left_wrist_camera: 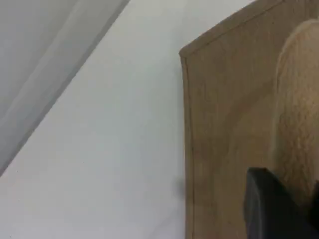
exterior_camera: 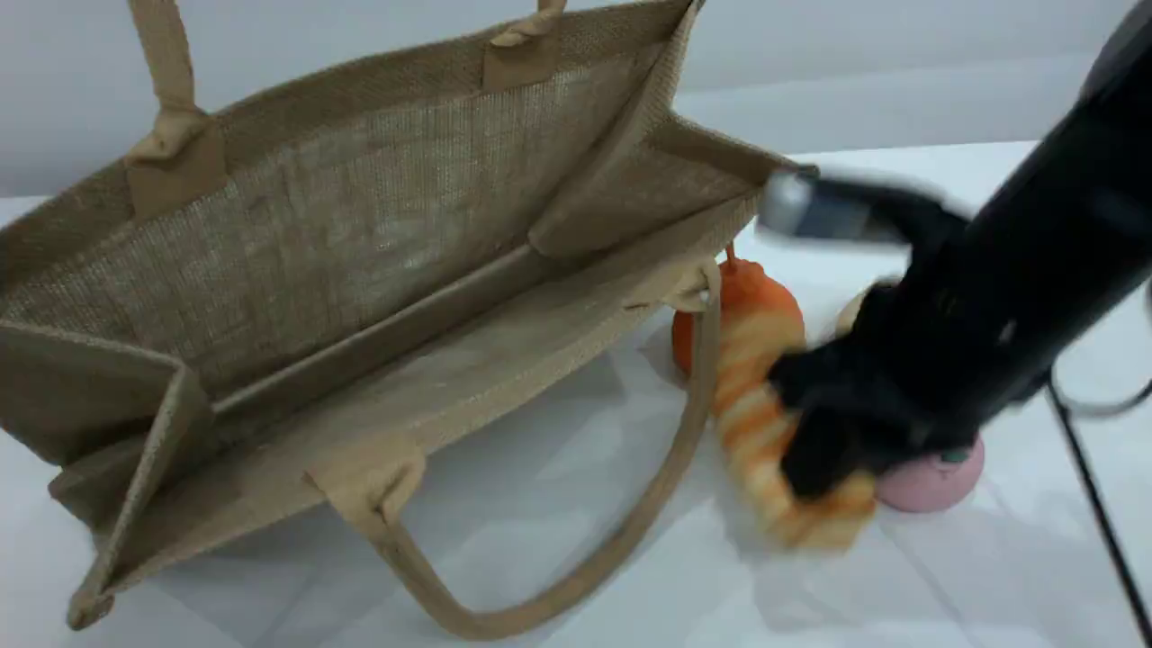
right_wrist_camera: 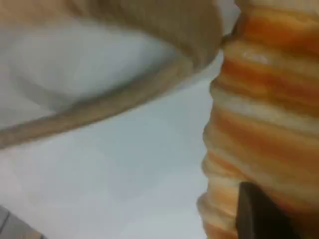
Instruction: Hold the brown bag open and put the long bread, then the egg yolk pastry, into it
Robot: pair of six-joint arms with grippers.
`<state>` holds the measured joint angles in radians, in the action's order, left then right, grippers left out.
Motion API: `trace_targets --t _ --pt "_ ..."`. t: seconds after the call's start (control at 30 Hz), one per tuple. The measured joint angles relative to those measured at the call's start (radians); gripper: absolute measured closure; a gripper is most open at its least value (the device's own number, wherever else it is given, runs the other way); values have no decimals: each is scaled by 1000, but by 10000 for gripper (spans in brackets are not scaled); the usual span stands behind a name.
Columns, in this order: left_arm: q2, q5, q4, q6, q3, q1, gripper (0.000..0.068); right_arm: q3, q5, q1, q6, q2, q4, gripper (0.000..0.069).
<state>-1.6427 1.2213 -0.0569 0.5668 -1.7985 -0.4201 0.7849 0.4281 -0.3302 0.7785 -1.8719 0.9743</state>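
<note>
My right claw (exterior_camera: 814,450) is pinching the long bread (exterior_camera: 760,396) on the white table (exterior_camera: 540,531) beside the big brown bag (exterior_camera: 360,252), and my left claw (left_wrist_camera: 279,209) is pressed together on the bag's handle (left_wrist_camera: 299,114).

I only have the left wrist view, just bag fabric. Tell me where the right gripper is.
Observer: The right gripper is down on the long bread, fingers either side of it. The grip has closed.
Operator: Report the bag's contents.
Observer: The brown bag gapes open, and nothing lies inside it.
Operator: Find me the pastry.
Observer: The egg yolk pastry sits outside the bag, beyond the bread, mostly hidden behind the right arm.
</note>
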Motion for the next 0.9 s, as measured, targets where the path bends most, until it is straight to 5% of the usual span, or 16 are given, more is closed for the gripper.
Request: trace_targets --t 0.27,0.43,0.73,0.9 --pt "0 0 -4 0 0 0 595 0 -14 164 -256 158 -252 609" --pt "0 0 -26 5 0 0 595 0 13 251 -278 232 -253 612" --pt "-8 -36 -78 37 0 -1 596 10 221 134 -88 401 -2 612" --pt "-14 -75 -79 37 0 -1 596 10 219 28 -57 409 101 612"
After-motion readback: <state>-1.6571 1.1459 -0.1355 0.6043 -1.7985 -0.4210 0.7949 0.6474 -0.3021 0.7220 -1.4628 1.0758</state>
